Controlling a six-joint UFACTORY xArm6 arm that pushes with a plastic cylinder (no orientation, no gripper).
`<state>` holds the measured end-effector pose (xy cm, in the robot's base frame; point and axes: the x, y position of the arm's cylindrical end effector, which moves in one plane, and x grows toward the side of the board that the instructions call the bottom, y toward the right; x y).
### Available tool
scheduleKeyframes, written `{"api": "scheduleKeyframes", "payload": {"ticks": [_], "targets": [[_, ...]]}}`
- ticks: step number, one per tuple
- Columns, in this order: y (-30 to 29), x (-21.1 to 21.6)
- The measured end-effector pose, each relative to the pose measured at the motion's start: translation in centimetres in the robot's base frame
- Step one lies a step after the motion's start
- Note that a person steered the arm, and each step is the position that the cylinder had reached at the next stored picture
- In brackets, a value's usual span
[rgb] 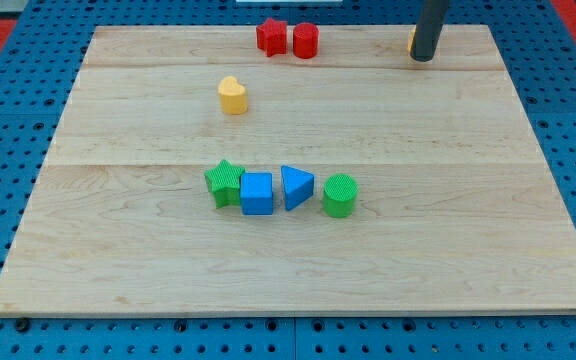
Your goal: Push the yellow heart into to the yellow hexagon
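Wooden board (468, 200) on blue pegboard (8, 120) | my tip (423, 58) hides yellow hexagon (410, 41) | no pincer seen

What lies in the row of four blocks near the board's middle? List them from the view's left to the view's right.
Green star → blue cube → blue triangle → green cylinder.
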<state>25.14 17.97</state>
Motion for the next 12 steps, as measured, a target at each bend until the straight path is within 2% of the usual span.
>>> {"api": "scheduleKeyframes", "payload": {"ticks": [2,3,4,5,8,12], "targets": [[0.0,-0.4],[-1.1,6.2],[-5.7,8.6],[-10.6,9.2],[-12.8,11.1],[-23.9,12.1]]}}
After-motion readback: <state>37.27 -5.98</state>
